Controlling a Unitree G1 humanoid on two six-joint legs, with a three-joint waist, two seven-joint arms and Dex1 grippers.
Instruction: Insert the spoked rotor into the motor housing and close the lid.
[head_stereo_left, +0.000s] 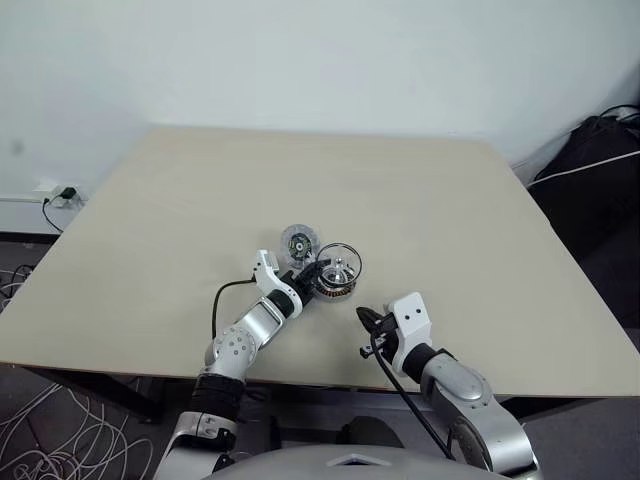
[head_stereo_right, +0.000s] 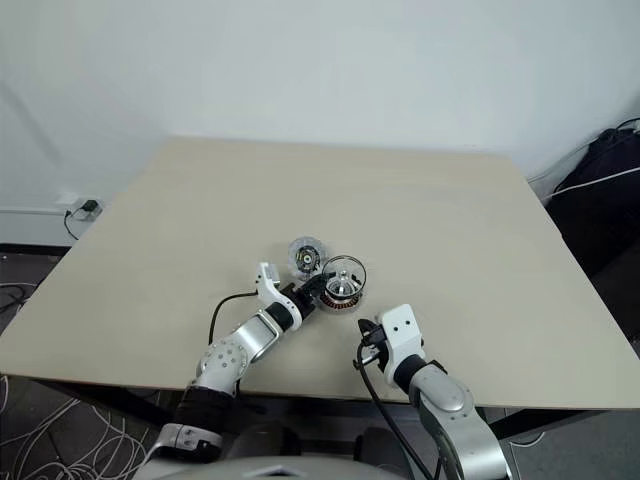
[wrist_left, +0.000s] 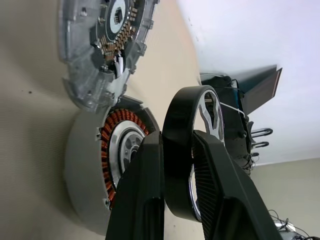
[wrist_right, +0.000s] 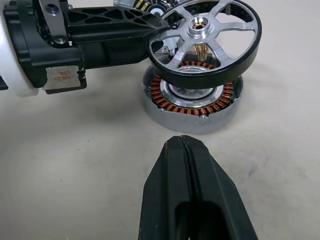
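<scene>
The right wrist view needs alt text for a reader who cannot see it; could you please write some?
The left tool holds the spoked rotor by its black rim, just above the motor housing with its ring of copper windings, not yet seated. The right tool, shut and empty, points at the housing from nearby over the beige table.

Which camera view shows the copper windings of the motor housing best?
The right wrist view: the motor housing faces it, windings ringed under the spoked rotor. The left wrist view shows them partly behind the left gripper; the head views show them tiny.
</scene>
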